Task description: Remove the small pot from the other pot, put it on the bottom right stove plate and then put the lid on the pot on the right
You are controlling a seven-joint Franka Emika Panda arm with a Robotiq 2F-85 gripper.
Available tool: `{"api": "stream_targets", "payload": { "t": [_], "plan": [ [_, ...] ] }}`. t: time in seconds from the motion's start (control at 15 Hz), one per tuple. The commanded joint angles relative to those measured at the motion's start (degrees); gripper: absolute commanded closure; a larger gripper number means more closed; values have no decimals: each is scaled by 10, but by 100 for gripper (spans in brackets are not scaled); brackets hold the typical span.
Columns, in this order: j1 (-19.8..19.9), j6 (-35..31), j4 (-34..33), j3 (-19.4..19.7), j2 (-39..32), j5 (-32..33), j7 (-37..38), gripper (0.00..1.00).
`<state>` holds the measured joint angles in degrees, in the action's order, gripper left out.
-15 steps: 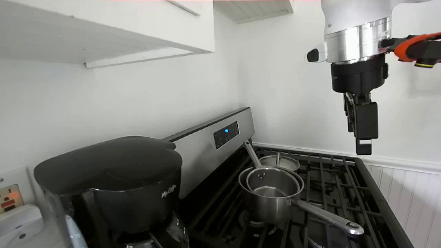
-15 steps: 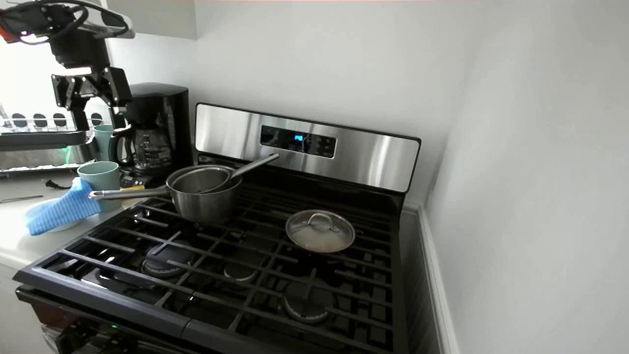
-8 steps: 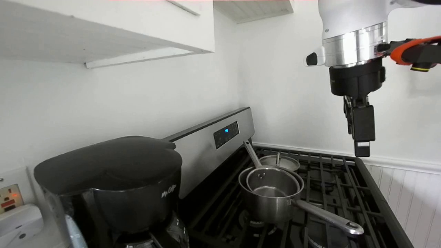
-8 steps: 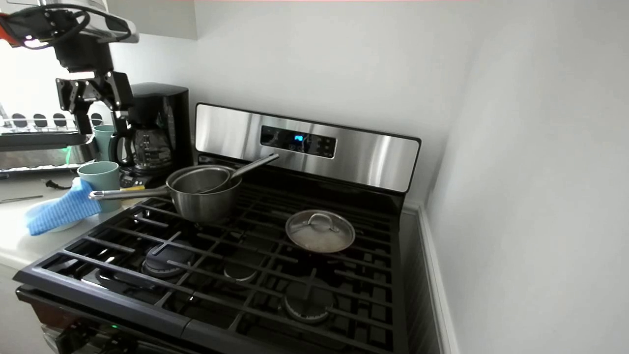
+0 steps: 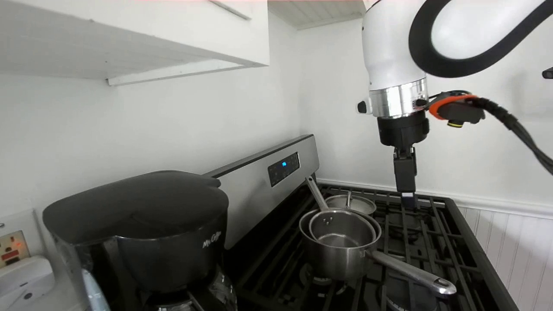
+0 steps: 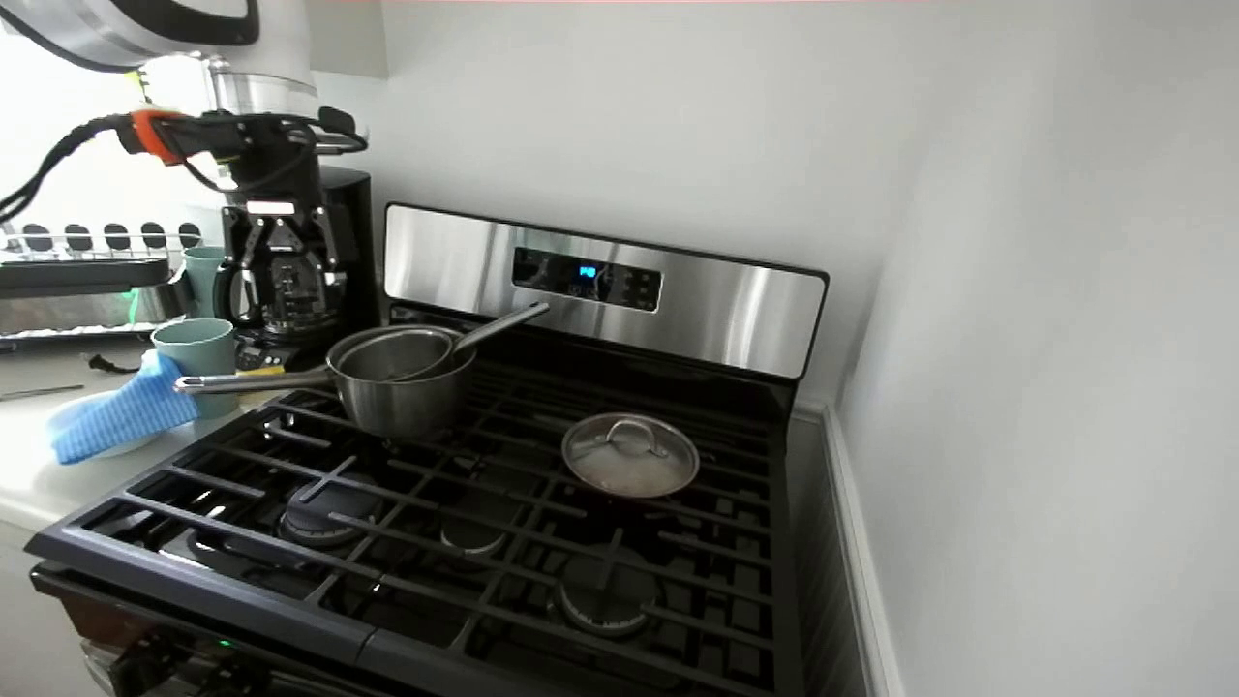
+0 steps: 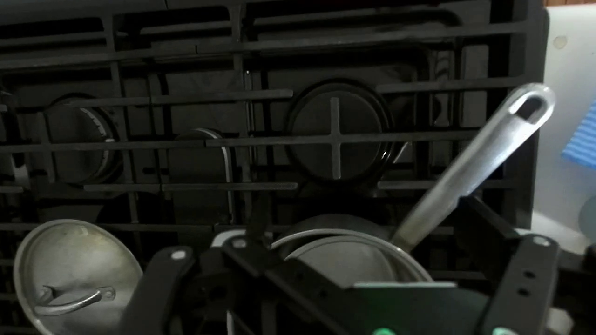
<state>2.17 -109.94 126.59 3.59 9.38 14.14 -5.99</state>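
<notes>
Our fingers (image 5: 405,175) hang spread in the air above the stove (image 6: 208,584).
In an exterior view we see the small pot (image 6: 394,355) nested inside the larger pot (image 6: 397,409) at the stove's far left; the lid (image 6: 629,467) lies far right; a green cup (image 6: 198,347) stands on the counter (image 6: 24,467) at left.

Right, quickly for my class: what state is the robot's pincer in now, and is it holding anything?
Pincer: open and spread wide in the wrist view, holding nothing.
</notes>
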Motion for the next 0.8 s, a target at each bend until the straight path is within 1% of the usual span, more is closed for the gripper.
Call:
{"api": "stream_targets", "payload": {
  "t": [0.0, 0.27, 0.4, 0.73],
  "plan": [
    [14, -54, -47, 18, -67, -22, -27, 0],
    [27, -152, -59, 27, -119, -43, -50, 0],
    [32, -190, -61, 27, -140, -65, -57, 0],
    [44, -254, -68, 23, -187, -129, -69, 0]
  ]
}}
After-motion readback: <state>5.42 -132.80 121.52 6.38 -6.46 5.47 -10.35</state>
